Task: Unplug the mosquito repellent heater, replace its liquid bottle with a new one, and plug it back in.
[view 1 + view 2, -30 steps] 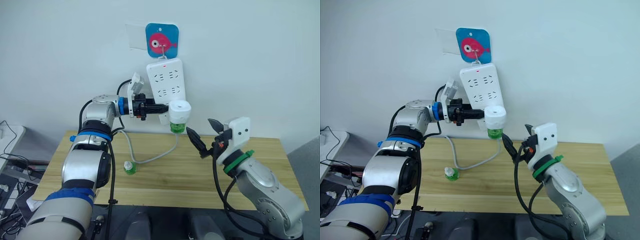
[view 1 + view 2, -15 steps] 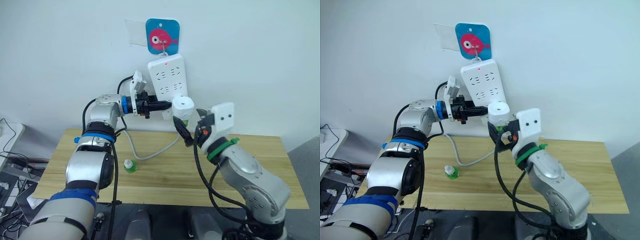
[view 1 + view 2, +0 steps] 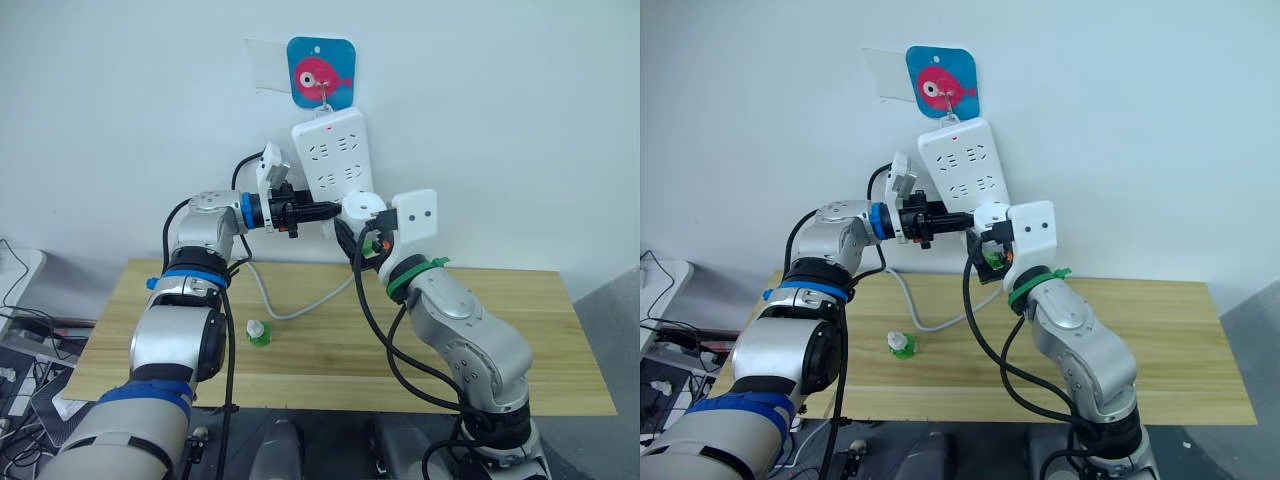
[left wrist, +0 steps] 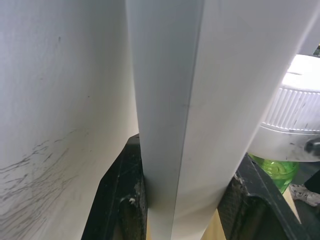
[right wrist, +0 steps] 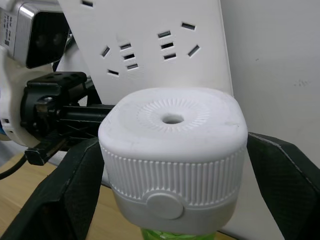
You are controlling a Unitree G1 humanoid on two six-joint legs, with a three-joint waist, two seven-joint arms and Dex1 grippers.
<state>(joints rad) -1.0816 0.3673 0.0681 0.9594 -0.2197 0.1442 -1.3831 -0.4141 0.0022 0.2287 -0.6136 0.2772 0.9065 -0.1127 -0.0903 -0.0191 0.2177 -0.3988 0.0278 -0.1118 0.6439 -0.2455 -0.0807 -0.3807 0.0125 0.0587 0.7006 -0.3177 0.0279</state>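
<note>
My right claw [image 5: 172,165] has swung in from the lower right of the head views to the middle of the frame. A second ago it hung well off to the side of the heater [image 5: 172,150]; now its black fingers [image 5: 70,200] stand spread on either side of the white body, close beside it. I cannot tell whether they touch, so I count the claw as released, not yet clenched.

My left claw [image 4: 182,200] is at the power strip [image 3: 333,160] as it was, its fingers [image 4: 122,200] straddling the strip's lower edge. I read that as clamped on the strip to steady it against the pull.

The heater sits plugged into the bottom of the strip, centre of the frame, with the old green bottle [image 4: 275,167] hanging under it. The spare bottle [image 3: 259,333] with its white cap stands on the worktop [image 3: 560,340], lower left of centre, near the grey cord [image 3: 290,310].

So the reach looks finished. Next I judge I must close on the heater and draw it straight out; nothing has been unplugged yet.
</note>
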